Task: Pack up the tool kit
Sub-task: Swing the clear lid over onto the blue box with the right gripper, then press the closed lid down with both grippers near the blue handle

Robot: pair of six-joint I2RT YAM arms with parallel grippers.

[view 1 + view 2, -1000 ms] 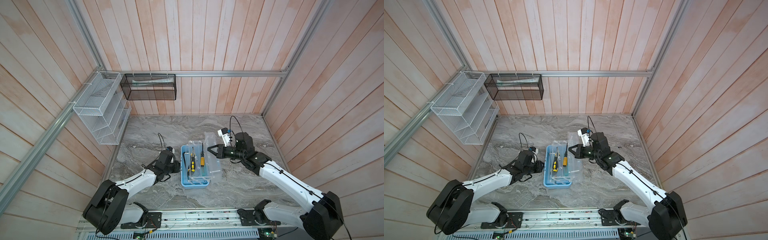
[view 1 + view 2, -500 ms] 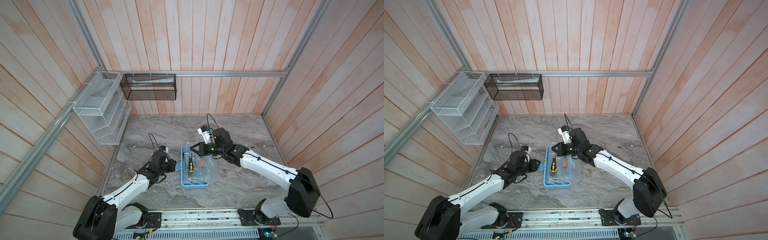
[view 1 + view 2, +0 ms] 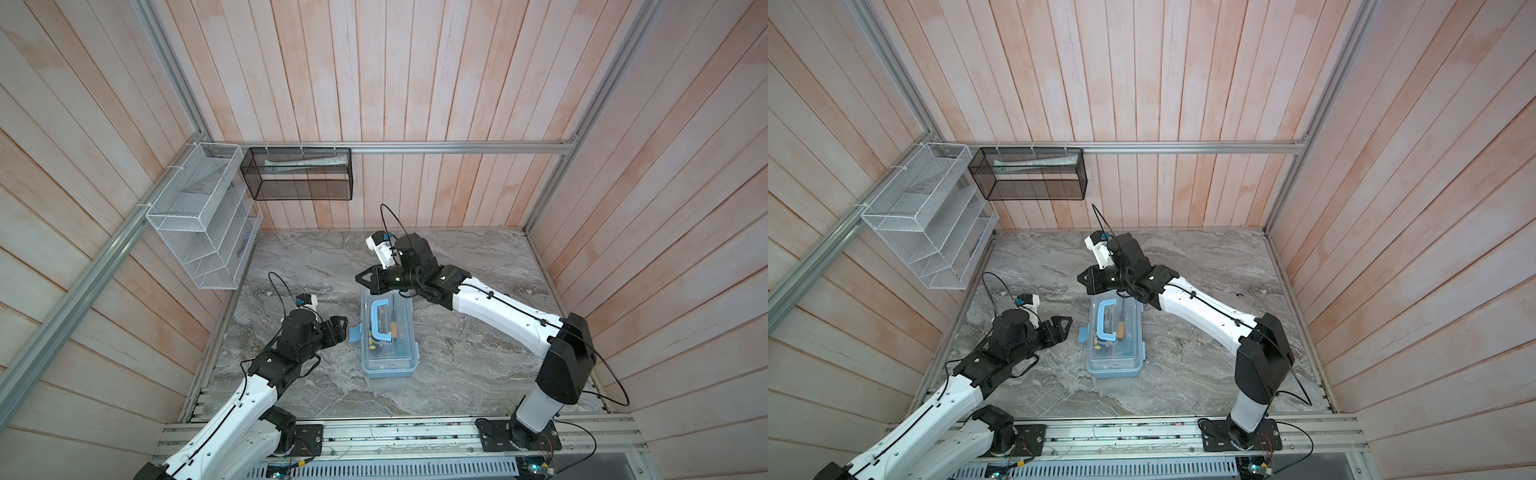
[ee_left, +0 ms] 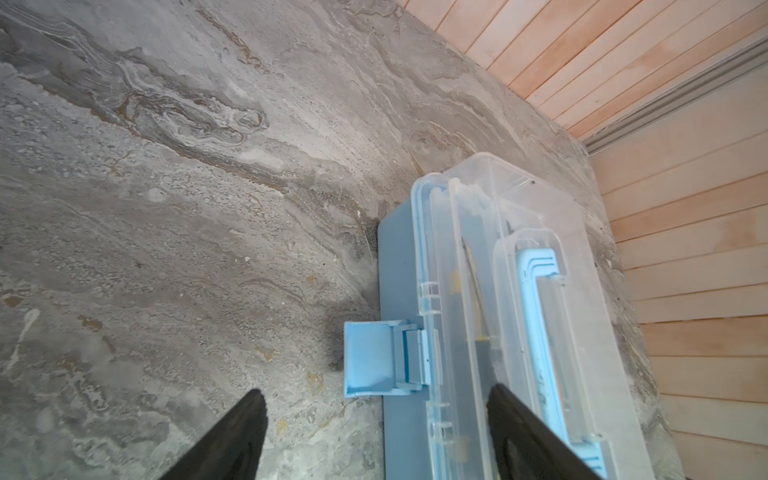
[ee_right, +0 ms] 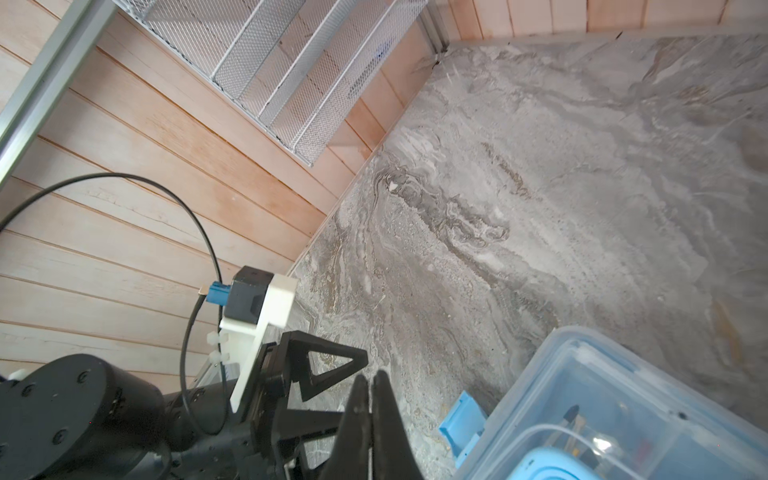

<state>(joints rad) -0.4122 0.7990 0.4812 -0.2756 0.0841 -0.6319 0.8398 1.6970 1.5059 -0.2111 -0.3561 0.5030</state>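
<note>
The tool kit (image 3: 390,361) (image 3: 1116,357) lies mid-table with its see-through lid down over the light-blue base. Its blue handle (image 3: 374,322) lies flat on the lid, and a yellow-handled screwdriver (image 3: 393,329) shows through it. A blue latch (image 4: 370,357) (image 3: 355,333) sticks out flipped open on the case's left side. My left gripper (image 3: 340,330) (image 4: 374,392) is open just left of that latch, its fingers astride the latch and the case edge, touching neither. My right gripper (image 3: 360,279) (image 5: 370,376) is shut and empty, hovering over the case's far end (image 5: 623,395).
A white wire-mesh rack (image 3: 199,232) hangs on the left wall. A black mesh basket (image 3: 299,178) hangs on the back wall with a pale tube lying in it. Wooden walls close in three sides of the marble table (image 3: 478,365).
The lid, lying open to the right a second ago, has swung shut over the case as my right gripper swept leftwards. My left gripper has opened beside the latch.
</note>
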